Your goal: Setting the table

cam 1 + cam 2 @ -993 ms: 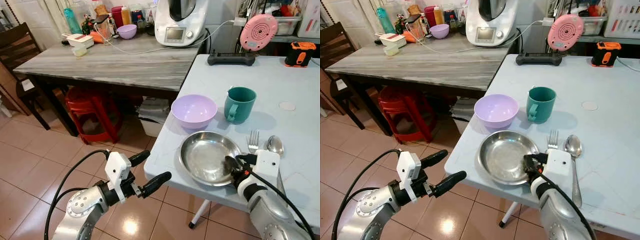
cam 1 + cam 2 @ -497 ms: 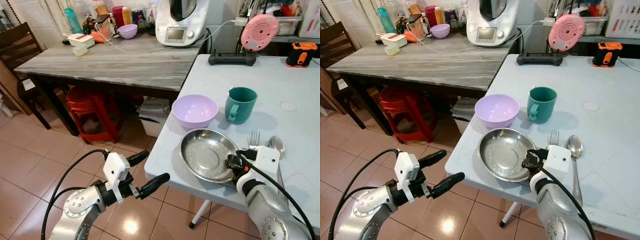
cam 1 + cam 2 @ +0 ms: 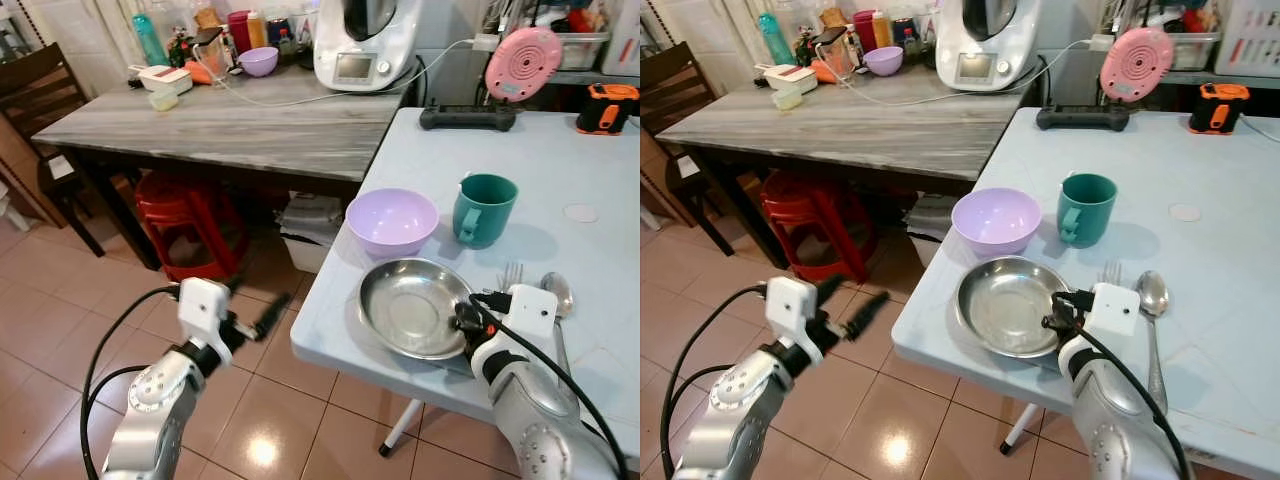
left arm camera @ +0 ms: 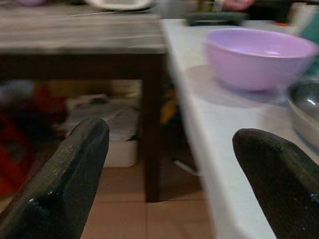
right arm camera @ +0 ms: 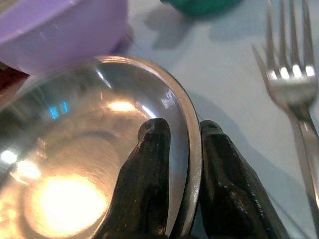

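We see right jaws (image 5: 177,186) gripping round steel plate (image 3: 415,305) rim | left jaws (image 4: 169,174) open, lower left | risk: plate slips, knocks lilac plastic bowl (image 3: 392,220).

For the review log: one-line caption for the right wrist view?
Right hand pinches the steel plate rim, beside a fork and lilac bowl.

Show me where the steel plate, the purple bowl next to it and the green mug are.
steel plate (image 3: 405,305), left eye view, on its bare inner bottom.
purple bowl (image 3: 392,219), left eye view, on the inside of the bowl.
green mug (image 3: 488,212), left eye view, on its outer wall beside the handle.
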Controlling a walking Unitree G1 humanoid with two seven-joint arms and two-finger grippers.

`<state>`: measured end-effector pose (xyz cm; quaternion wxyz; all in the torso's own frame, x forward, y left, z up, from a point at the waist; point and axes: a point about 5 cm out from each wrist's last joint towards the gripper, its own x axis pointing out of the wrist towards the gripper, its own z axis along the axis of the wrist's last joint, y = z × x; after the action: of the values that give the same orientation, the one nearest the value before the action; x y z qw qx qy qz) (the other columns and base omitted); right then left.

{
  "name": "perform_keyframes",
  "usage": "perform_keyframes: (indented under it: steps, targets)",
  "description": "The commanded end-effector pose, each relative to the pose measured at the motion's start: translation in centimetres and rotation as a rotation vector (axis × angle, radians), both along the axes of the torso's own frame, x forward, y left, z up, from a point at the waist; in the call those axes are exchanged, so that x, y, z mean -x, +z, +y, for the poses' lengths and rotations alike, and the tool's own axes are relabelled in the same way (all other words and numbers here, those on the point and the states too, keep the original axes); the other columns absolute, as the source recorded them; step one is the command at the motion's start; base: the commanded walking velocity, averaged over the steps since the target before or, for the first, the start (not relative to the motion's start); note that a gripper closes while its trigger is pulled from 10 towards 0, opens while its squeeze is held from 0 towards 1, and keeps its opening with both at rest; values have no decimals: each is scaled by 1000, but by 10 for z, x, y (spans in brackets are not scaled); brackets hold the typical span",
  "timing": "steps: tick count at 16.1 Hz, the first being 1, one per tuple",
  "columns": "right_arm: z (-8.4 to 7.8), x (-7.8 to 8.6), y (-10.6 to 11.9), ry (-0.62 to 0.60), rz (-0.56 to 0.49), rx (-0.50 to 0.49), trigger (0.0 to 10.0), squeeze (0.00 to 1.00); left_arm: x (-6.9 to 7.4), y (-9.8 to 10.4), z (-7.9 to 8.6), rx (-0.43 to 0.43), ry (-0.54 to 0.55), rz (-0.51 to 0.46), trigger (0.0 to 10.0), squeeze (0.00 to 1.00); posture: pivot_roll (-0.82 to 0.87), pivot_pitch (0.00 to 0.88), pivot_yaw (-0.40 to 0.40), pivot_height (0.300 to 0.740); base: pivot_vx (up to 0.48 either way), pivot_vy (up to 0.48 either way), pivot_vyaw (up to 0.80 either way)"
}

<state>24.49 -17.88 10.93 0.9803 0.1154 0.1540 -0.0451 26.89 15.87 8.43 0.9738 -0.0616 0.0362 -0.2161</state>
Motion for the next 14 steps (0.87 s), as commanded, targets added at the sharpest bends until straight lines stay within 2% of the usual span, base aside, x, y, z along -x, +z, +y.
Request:
perform_keyframes:
  steps: [1, 2, 6, 14]
  targets:
    - [8, 1, 0, 55, -26, 10, 10000, 0, -8, 0, 14, 44, 136, 22, 10000, 0, -102, 0, 143, 740, 0, 0, 0]
    - [11, 2, 0, 63, -16, -34, 10000, 0, -10, -1, 15, 61, 172, 27, 10000, 0, -102, 0, 143, 740, 0, 0, 0]
    - [13, 2, 1, 84, -64, 0, 10000, 0, -12, -2, 8, 86, 185, 27, 10000, 0, -102, 0, 138, 740, 0, 0, 0]
    - [14, 1, 2, 87, -87, -20, 10000, 0, -20, 1, 5, 119, 197, 21, 10000, 0, -110, 0, 149, 740, 0, 347, -443]
